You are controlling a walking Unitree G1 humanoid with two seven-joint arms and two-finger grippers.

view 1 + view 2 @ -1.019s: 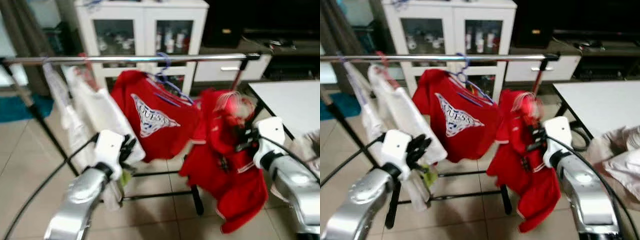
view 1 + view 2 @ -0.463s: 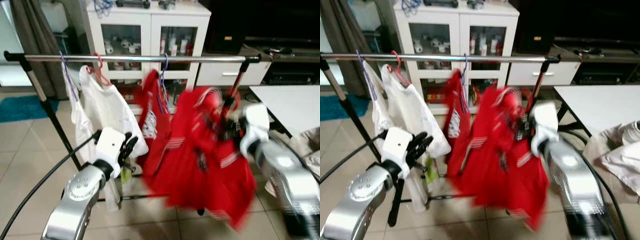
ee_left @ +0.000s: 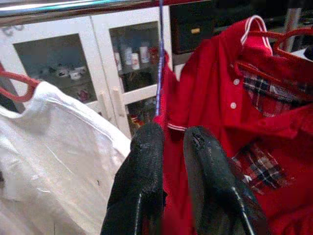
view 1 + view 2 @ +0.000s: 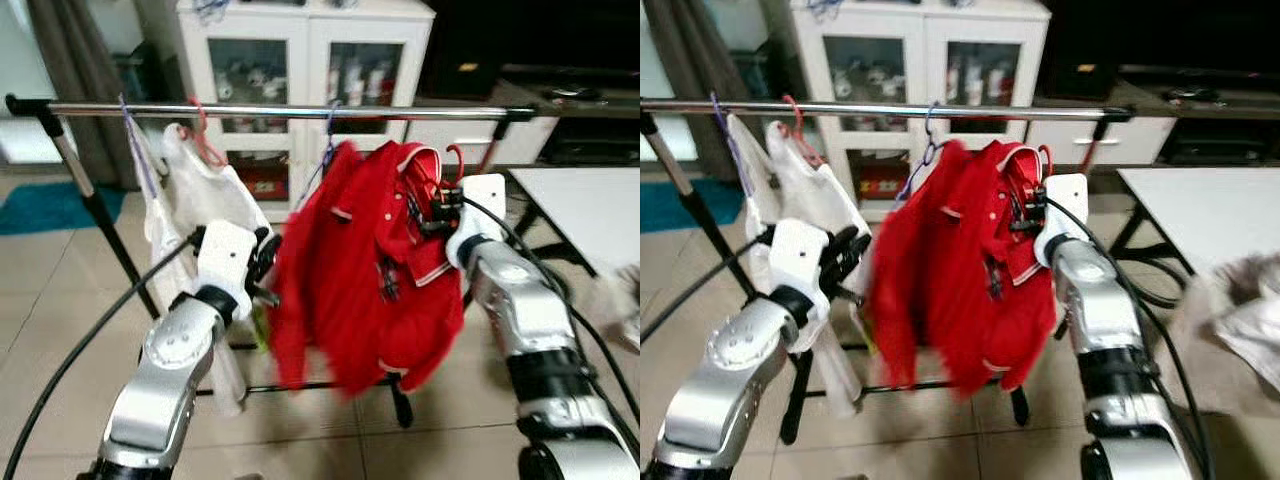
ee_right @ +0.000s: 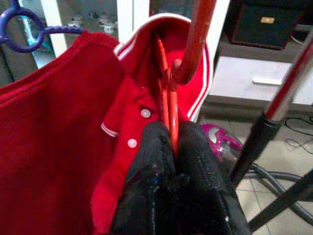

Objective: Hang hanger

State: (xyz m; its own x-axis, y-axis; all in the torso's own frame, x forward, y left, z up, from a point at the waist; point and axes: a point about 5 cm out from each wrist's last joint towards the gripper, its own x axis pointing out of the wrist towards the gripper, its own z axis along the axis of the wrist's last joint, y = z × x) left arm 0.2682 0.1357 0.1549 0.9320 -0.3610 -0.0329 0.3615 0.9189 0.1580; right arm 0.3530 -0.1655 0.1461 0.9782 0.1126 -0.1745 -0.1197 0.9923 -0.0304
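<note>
Gripping the red hanger (image 5: 168,105) between its two black fingers (image 5: 151,161), the right gripper (image 4: 437,213) is clamped on the wire just below the hook, which curls up above the fingertips. A red polo shirt (image 4: 375,270) with white-striped collar and plaid lining hangs from that hanger, draped in front of the clothes rail (image 4: 280,110) and just under it; the red hook (image 4: 455,155) sits below the bar and whether it touches the bar cannot be told. The silver right arm (image 4: 515,320) reaches up from the lower right with a black cable looping beside it. The left gripper (image 3: 173,142) is raised beside the shirt's left edge, its fingers (image 3: 142,181) a little apart with nothing between them, close to a blue hanger (image 3: 159,58) whose thin stem runs up to the rail. On the rail to the left hang a white garment (image 4: 205,195) on a red hanger hook (image 4: 200,125) and another pale garment (image 4: 150,215) at the far left on a purple hook. Behind the rail stands a white cabinet (image 4: 310,50) with glass doors and small bottles inside. To the right lies a white table (image 4: 590,205) with a dark frame. The rail's black leg (image 4: 95,215) slants down to the beige tiled floor (image 4: 50,300), and a teal mat (image 4: 55,205) lies at the far left.
</note>
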